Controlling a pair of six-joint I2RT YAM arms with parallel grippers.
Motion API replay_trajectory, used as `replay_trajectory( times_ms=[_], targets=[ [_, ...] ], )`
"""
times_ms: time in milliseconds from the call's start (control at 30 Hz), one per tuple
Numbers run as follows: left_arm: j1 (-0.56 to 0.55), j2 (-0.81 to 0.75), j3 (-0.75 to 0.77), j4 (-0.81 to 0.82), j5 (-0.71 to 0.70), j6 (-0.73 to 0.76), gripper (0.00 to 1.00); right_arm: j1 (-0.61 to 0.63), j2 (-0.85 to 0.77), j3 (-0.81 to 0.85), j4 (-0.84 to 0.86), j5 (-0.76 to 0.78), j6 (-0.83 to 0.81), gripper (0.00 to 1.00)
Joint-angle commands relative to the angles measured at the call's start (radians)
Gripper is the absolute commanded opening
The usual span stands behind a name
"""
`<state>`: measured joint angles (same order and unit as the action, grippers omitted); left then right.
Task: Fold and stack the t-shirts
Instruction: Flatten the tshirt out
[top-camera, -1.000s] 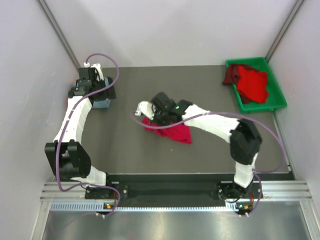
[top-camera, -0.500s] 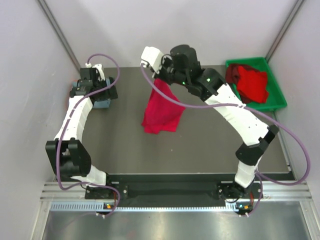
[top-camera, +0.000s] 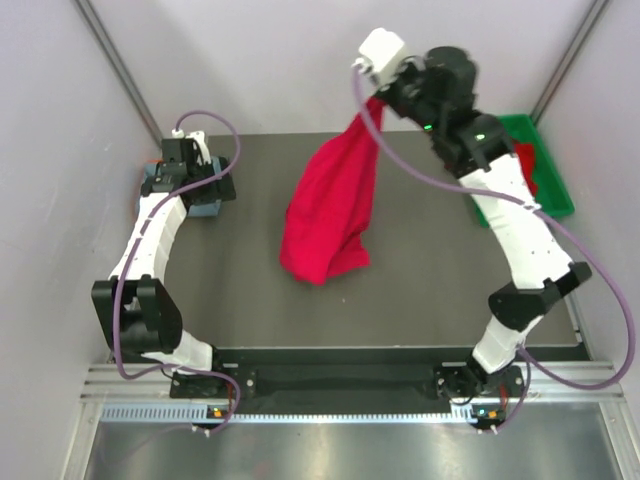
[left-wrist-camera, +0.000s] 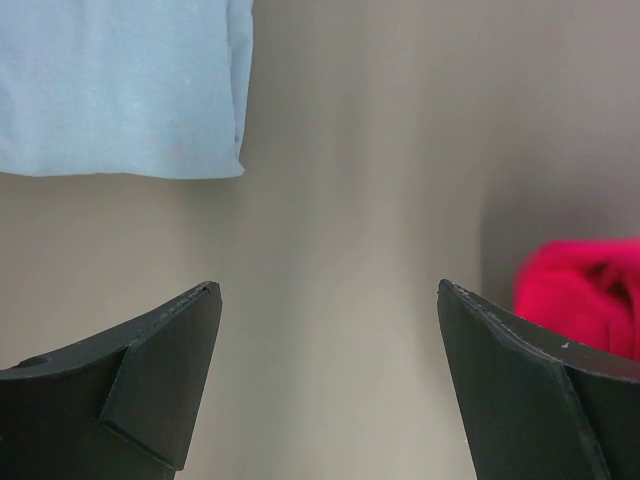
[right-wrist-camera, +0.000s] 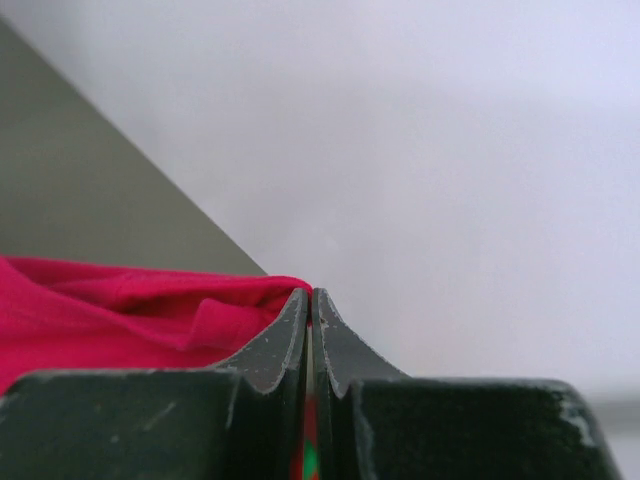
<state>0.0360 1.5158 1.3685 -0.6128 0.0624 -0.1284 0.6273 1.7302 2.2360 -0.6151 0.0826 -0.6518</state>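
top external | green bin (top-camera: 556, 200): red t-shirts (top-camera: 528, 172) inside | right fingers (right-wrist-camera: 270, 350): pinching hanging t-shirt (top-camera: 330, 215) | left fingers (left-wrist-camera: 150, 380): spread

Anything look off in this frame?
The red t-shirt hangs from the right fingers, pinched at one edge. It is bunched lengthwise, with its lower end crumpled on the table, so it is far from flat for folding. Nothing else stands out.

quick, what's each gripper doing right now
left gripper: open, holding nothing
right gripper: closed on the red t-shirt, which hangs from it
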Motion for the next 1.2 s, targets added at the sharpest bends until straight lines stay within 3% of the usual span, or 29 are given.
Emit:
replay_trajectory(
  times_ms=[0, 133, 300, 400, 633, 800, 900, 1067, 1167],
  targets=[
    [0.002, -0.025, -0.011, 0.045, -0.004, -0.007, 0.94, -0.177, -0.121, -0.048, 0.031, 0.051, 0.004, 0.00],
    [0.005, -0.017, -0.026, 0.058, -0.006, -0.011, 0.94, -0.387, -0.130, -0.211, -0.069, 0.025, 0.127, 0.00],
    [0.004, -0.011, -0.019, 0.055, -0.013, -0.011, 0.94, -0.457, 0.049, -0.115, -0.228, -0.044, 0.358, 0.00],
    [0.007, -0.006, -0.008, 0.050, -0.019, -0.008, 0.94, -0.399, 0.144, -0.023, -0.213, -0.069, 0.341, 0.00],
    [0.012, -0.028, -0.006, 0.035, -0.041, -0.002, 0.94, -0.118, 0.281, 0.247, -0.163, -0.167, 0.317, 0.00],
    [0.022, -0.040, -0.023, 0.028, -0.052, 0.001, 0.94, 0.044, 0.168, 0.304, 0.017, -0.236, 0.382, 0.00],
    [0.025, -0.034, -0.028, 0.030, -0.044, 0.000, 0.94, 0.042, 0.086, 0.310, 0.093, -0.148, 0.383, 0.00],
    [0.024, -0.006, -0.019, 0.039, -0.042, -0.005, 0.94, -0.105, -0.009, 0.245, 0.149, -0.086, 0.287, 0.00],
    [0.025, 0.018, -0.003, 0.039, -0.033, -0.011, 0.94, -0.253, -0.056, 0.095, 0.162, -0.086, 0.308, 0.00]
  ],
)
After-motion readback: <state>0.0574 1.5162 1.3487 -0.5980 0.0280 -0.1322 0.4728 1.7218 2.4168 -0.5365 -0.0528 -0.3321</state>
